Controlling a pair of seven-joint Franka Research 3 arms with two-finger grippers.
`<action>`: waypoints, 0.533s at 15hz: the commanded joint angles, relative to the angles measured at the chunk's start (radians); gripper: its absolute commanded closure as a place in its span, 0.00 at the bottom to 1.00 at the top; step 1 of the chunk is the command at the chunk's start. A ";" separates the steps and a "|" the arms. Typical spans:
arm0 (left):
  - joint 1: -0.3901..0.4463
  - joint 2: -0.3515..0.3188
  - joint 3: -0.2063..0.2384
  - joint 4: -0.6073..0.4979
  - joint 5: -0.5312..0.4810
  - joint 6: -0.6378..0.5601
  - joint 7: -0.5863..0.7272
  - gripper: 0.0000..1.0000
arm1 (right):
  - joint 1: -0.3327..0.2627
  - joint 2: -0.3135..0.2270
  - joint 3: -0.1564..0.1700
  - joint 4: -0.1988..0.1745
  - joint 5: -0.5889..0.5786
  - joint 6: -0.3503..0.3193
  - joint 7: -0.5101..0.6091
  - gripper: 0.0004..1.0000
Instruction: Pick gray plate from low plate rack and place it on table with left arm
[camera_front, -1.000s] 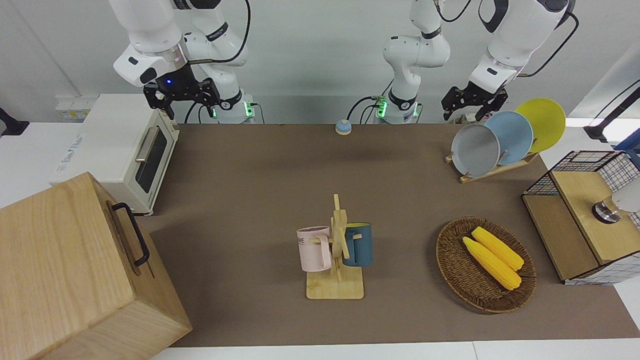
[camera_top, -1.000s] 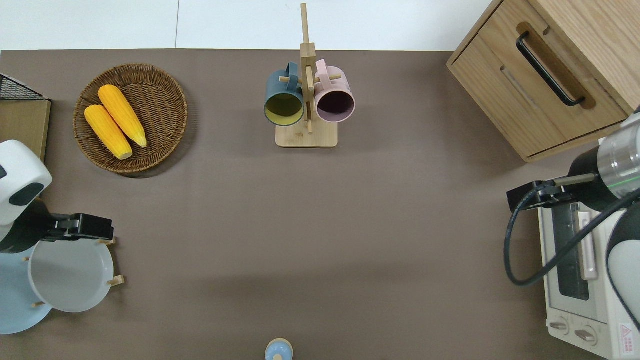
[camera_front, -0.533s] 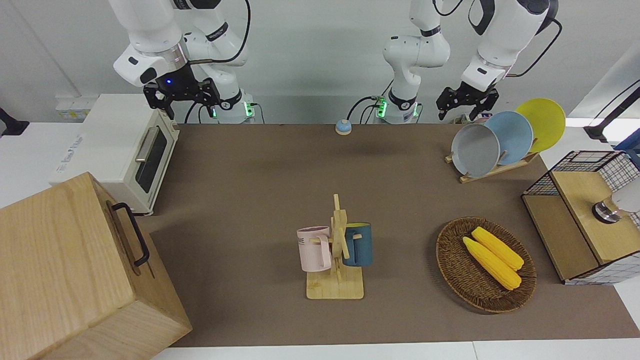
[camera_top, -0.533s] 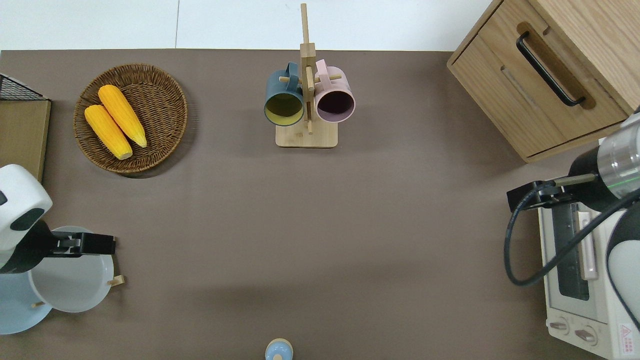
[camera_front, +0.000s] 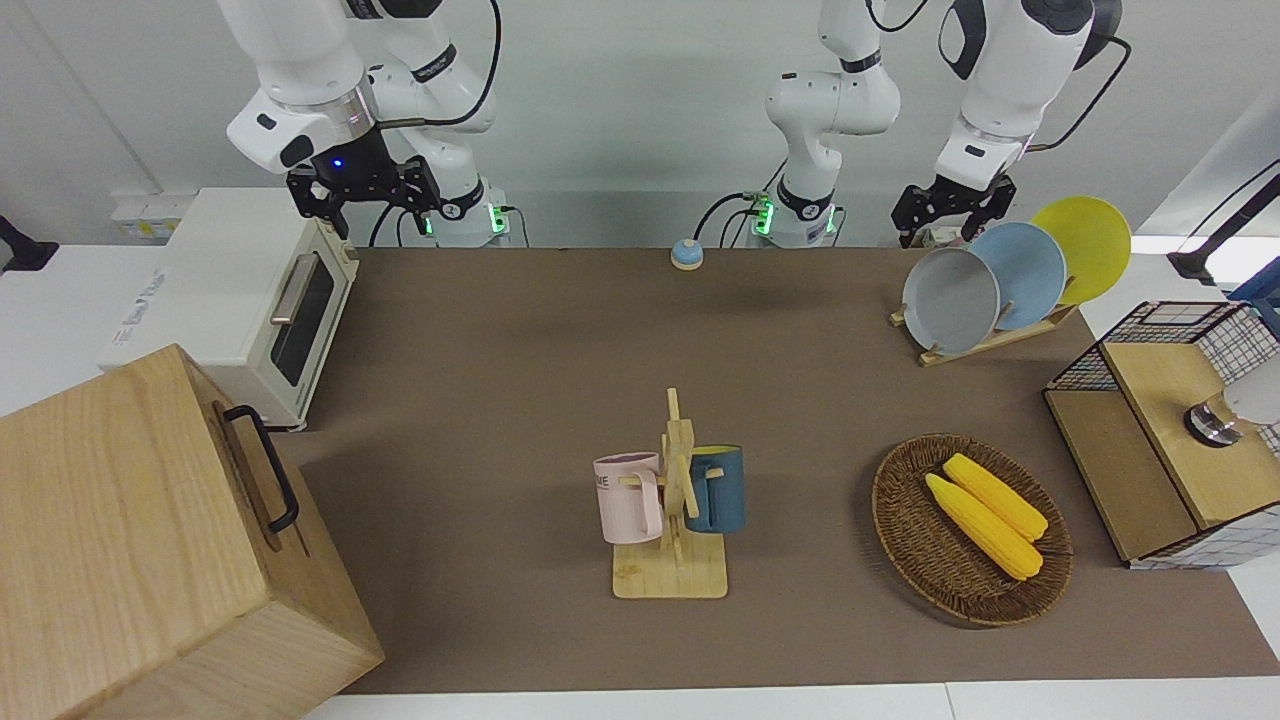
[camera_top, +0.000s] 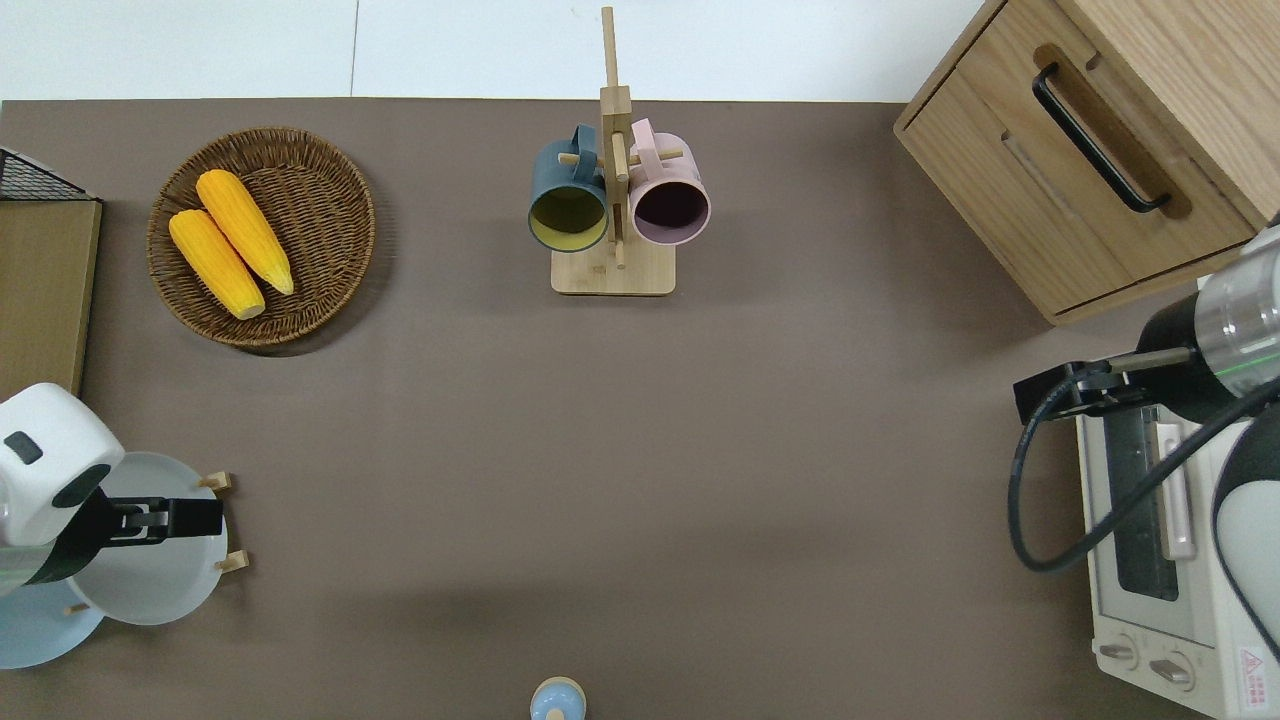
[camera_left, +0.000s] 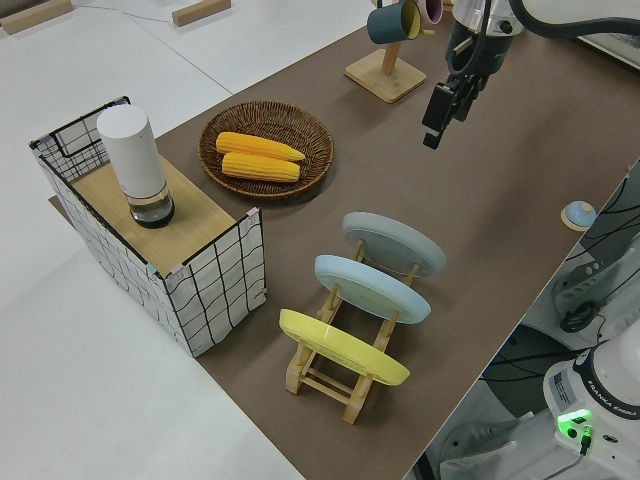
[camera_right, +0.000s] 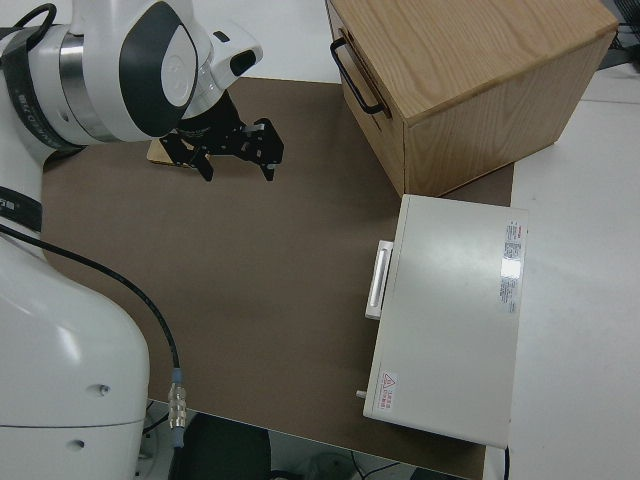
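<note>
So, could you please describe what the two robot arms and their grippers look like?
Both arms have glossy white shells with black joint caps and black cables looping beside them. Each ends in a black two-finger gripper: the left gripper shows no light, while the right gripper has a small blue light above it. Green lights glow at both bases.

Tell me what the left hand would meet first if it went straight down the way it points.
Probably the gray plate standing in the low plate rack: overhead, the left hand sits over its upper rim. Exact height gap unclear.

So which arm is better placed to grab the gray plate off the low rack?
Left: the left gripper hangs over the gray plate in the low plate rack. The right arm is parked.
</note>
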 joint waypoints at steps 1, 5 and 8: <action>0.054 -0.028 0.003 -0.058 0.022 0.052 -0.010 0.00 | -0.024 -0.002 0.021 0.007 -0.006 -0.011 0.012 0.02; 0.089 -0.025 0.004 -0.076 0.055 0.072 -0.010 0.00 | -0.024 -0.002 0.021 0.007 -0.006 -0.011 0.012 0.02; 0.109 -0.023 0.004 -0.096 0.079 0.103 -0.010 0.00 | -0.024 -0.002 0.020 0.007 -0.006 -0.011 0.012 0.02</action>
